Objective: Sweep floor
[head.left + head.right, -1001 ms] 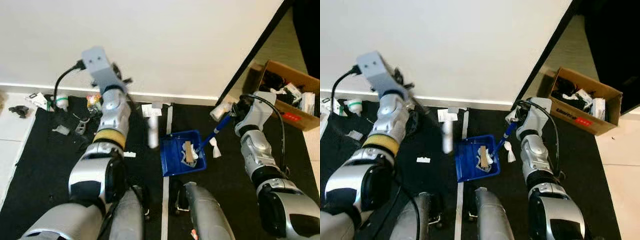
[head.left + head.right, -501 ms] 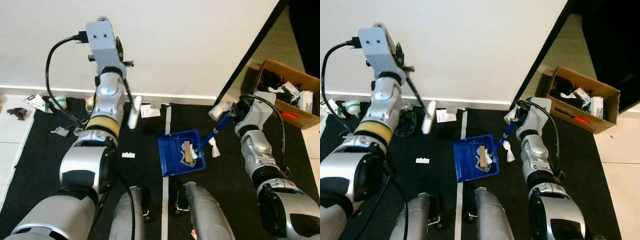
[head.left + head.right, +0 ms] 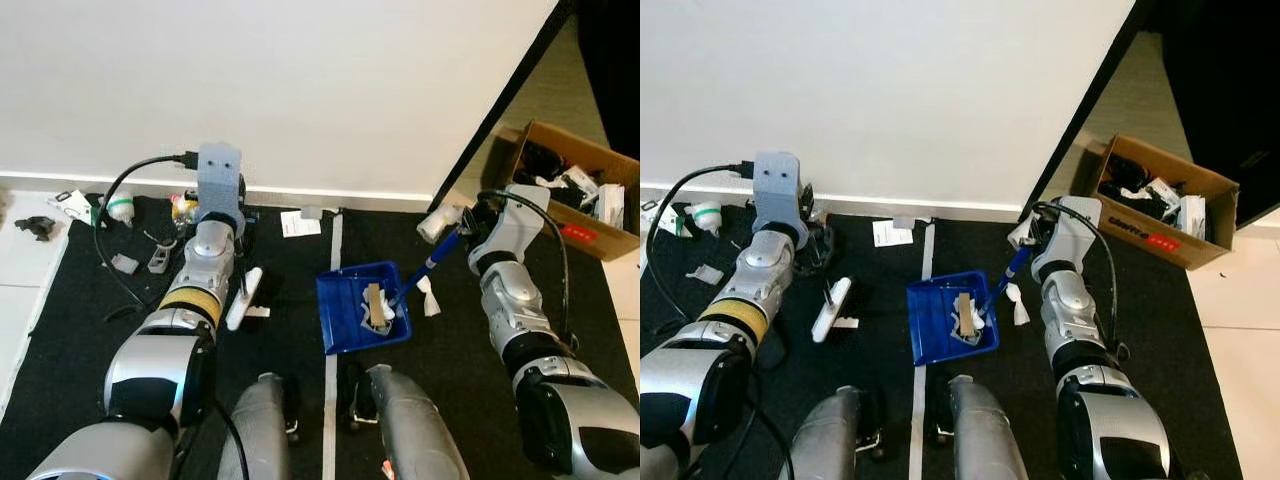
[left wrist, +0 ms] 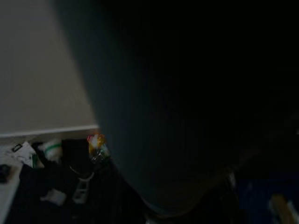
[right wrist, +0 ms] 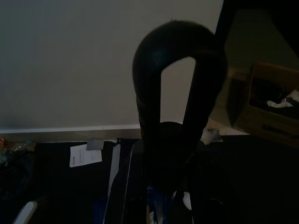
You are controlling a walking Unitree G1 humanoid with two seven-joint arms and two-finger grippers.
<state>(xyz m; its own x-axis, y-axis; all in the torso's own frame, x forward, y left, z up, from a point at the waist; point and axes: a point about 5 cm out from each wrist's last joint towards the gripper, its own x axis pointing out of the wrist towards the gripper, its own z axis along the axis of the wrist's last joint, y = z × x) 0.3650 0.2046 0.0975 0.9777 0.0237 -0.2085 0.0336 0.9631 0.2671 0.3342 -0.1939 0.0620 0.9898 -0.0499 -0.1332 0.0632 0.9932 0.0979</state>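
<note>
Left arm dropped since half a second ago; brush point(image 3: 244, 298) now low on the mat, left of the blue dustpan point(image 3: 362, 319).
Left gripper point(image 3: 240, 283) likely clenched on the brush, view poor. Right gripper point(image 3: 470, 222) grasps the dustpan handle point(image 3: 428, 265). Paper scrap point(image 3: 258, 311) touches the brush: sweep flat toward the dustpan, holding it steady.

A plain white wall point(image 3: 330, 90) is seen across the back, edged at its foot by a white skirting board point(image 3: 350, 193). The floor before it is covered by black matting point(image 3: 450, 330), which is divided by a pale seam point(image 3: 329, 400) running toward the wall. Light tiles point(image 3: 20, 270) are laid to the left of the matting. A dark door frame point(image 3: 500, 100) is set at the right, and beyond it an open cardboard box point(image 3: 1160, 200) filled with oddments is placed on beige flooring point(image 3: 1120, 110).
</note>
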